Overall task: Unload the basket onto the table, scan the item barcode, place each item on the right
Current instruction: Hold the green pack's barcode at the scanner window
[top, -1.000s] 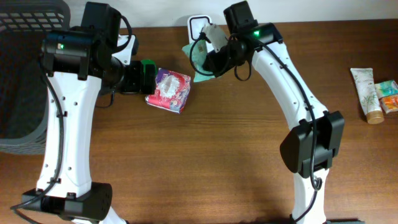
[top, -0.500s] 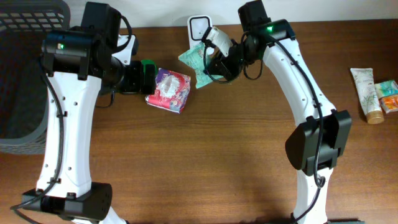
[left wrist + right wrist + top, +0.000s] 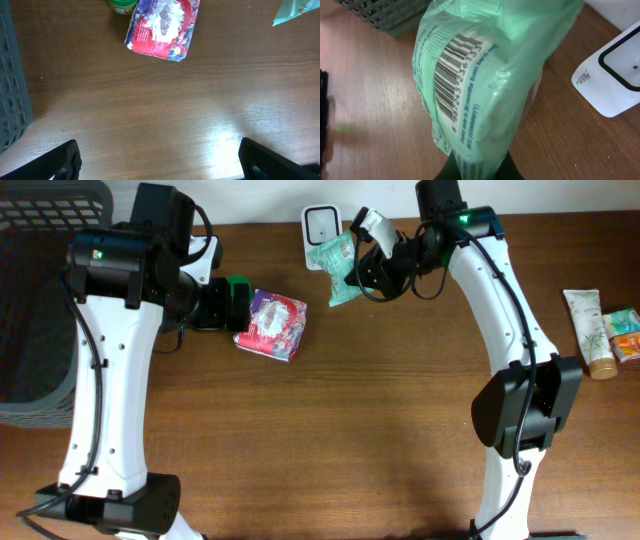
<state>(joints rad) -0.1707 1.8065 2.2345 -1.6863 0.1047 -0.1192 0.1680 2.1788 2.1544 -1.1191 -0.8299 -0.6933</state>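
We begin at the right gripper (image 3: 479, 173). Its dark jaws are pinched tight on the lower edge of a crinkled green plastic packet (image 3: 470, 75), which it holds up off the brown wooden table (image 3: 350, 430). The packet's black-and-white barcode (image 3: 452, 75) faces the wrist camera. Just beside the packet stands a small white scanner with a dark-framed window (image 3: 320, 223) – whether the two touch we cannot tell.

The left gripper (image 3: 160, 165) has its jaws spread wide over bare wood. Beyond its fingertips lies a red, white and blue foil pouch (image 3: 162, 27), flat on the table, with a green round object (image 3: 122, 4) touching its far corner – cut off by the frame edge.

A dark grey slatted plastic basket (image 3: 40, 220) sits at the table's far left corner. Well apart, at the right edge, lie a cream tube (image 3: 590, 330) and small coloured packs (image 3: 624, 335).
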